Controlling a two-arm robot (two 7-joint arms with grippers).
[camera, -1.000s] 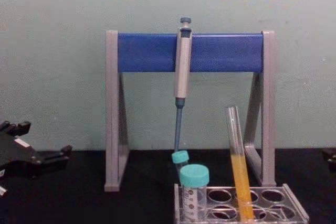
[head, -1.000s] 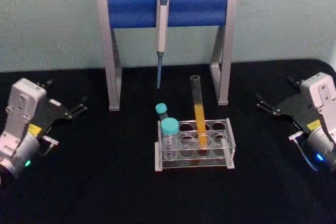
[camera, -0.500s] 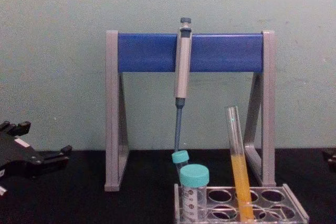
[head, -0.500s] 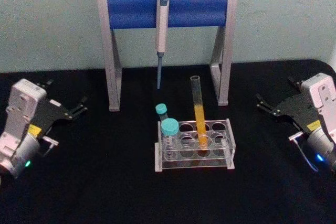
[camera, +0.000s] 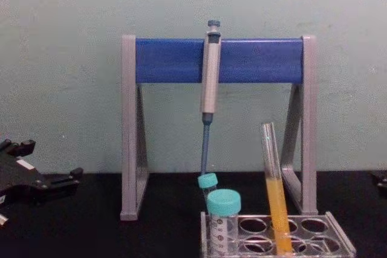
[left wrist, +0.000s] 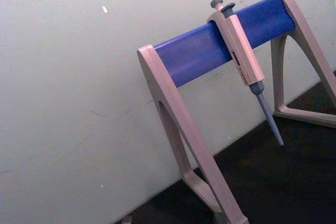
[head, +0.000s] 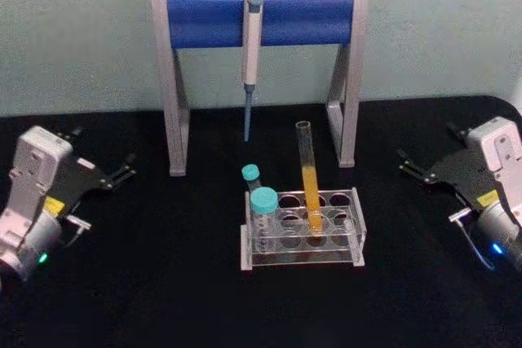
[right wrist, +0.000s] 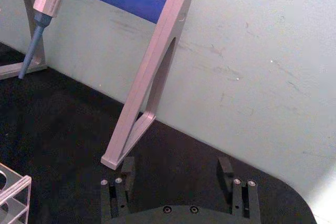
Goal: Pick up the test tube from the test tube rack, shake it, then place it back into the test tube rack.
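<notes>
Item 1, my left gripper (head: 103,151): low over the desk (head: 163,283) at my left, jaws spread apart, holding nothing, well away from the work. Item 2, my right gripper (head: 426,148): mirrored at my right, jaws likewise apart and empty; the right wrist view shows a clear gap between the two fingers (right wrist: 128,170). Item 3, test tube rack (head: 338,246): clear plastic, low, centred before me on the desk; likely light enough to drag upward if a tube binds in its hole. Item 4, two teal-capped vials (head: 263,201): in the rack's left column, just beside the target. Item 5, the test tube (head: 308,177): seated in the rack's middle column (row not discernible), leaning slightly toward my left, orange-yellow liquid in its lower half, upper half empty, mouth uncapped. Handling estimate: thin glass, light, smooth and slippery, brittle under hard pinching; open top calls for steady motion, kept near upright. Best hold: bare glass above the liquid line, below the rim, approached from the right where no vial crowds it, then drawn along its own lean. Item 6, grey pipette (head: 251,46) hanging on the grey-and-blue stand (head: 302,18), behind the rack: not wanted.
</notes>
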